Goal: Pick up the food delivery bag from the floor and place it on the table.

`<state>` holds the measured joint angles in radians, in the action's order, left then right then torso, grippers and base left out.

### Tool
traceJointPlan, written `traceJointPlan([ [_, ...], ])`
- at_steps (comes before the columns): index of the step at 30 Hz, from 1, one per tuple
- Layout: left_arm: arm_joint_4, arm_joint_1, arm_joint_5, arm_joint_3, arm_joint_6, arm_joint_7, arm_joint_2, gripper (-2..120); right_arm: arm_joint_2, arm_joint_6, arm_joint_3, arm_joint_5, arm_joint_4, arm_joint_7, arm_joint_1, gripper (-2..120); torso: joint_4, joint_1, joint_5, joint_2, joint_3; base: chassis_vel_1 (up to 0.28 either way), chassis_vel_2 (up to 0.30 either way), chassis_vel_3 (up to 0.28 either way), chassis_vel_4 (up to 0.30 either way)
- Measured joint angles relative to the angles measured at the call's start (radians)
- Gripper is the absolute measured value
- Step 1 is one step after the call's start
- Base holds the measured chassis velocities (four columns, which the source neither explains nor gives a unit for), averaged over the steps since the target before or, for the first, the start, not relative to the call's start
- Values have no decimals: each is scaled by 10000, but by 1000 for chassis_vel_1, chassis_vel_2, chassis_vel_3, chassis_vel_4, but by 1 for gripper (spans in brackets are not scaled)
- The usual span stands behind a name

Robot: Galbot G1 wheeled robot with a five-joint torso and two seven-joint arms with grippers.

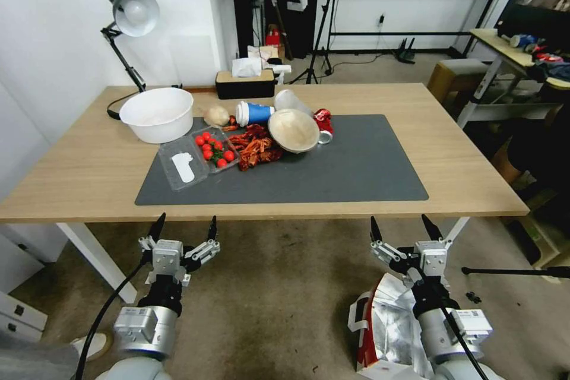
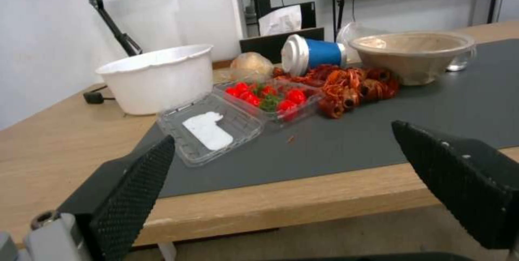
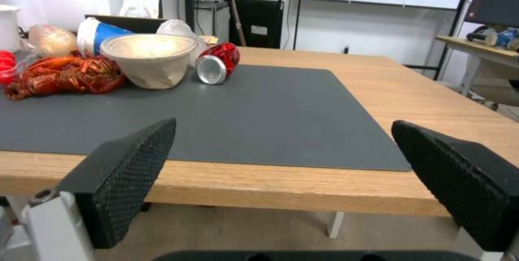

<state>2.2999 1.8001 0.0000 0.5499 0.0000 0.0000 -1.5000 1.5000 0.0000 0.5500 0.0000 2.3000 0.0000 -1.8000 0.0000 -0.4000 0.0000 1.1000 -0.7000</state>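
The food delivery bag (image 1: 383,323), white with a red side and silver foil lining, stands on the brownish floor (image 1: 279,285) at the lower right of the head view, partly hidden behind my right arm. My right gripper (image 1: 402,227) hangs open well above the bag, short of the table's front edge, with nothing between its fingers. My left gripper (image 1: 184,225) is open too, held over the floor at the left, empty. The long light-wood table (image 1: 463,154) with its dark grey mat (image 1: 356,166) lies ahead. Both wrist views show open black fingers (image 2: 135,184) (image 3: 129,172) facing the table edge.
On the mat and beside it lie a white bowl (image 1: 158,113), a clear box of tomatoes (image 1: 214,148), red crayfish (image 1: 255,145), a blue cup (image 1: 254,113), a paper bowl (image 1: 294,129) and a red can (image 1: 323,122). A lamp (image 1: 130,12) and tissue box (image 1: 244,83) stand behind. The mat's right half is mostly bare.
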Motion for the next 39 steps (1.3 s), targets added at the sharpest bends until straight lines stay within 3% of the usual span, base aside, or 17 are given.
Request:
traceJointPlan([
  [13, -61, -52, -59, 35, -1, -4, 48, 100, -124, 155, -91, -89, -269, 171, 244, 100, -7, 1, -5, 2, 0, 0, 0, 0, 0],
  [16, -501, -418, -573, 329, -75, -29, 394, 100, -475, 528, -360, -343, -1021, 623, 935, 100, 9, 2, 16, -1, -1, 0, 0, 0, 0],
  [18, -1204, -1011, -1407, 800, -216, -97, 963, 100, -541, 535, -407, -155, -1110, 686, 1157, 100, 1, 0, -10, 0, -1, 0, 0, 0, 0],
  [21, -1836, -1564, -2166, 1267, -357, -178, 1489, 100, -541, 536, -417, -102, -1121, 647, 1176, 100, -7, -3, 2, -1, -1, 0, 0, 0, 0],
  [24, -2292, -1689, -2668, 1421, -1092, -112, 1690, 100, -508, 543, -444, -80, -1116, 585, 1187, 100, 2, -1, 0, 0, -1, 0, 0, 0, 0],
  [39, -2131, -1383, -2419, 1482, -1349, -127, 1609, 100, -517, 712, -461, 95, -867, 237, 1301, 100, 1, 73, 0, -161, 87, 0, 0, 0, 0],
])
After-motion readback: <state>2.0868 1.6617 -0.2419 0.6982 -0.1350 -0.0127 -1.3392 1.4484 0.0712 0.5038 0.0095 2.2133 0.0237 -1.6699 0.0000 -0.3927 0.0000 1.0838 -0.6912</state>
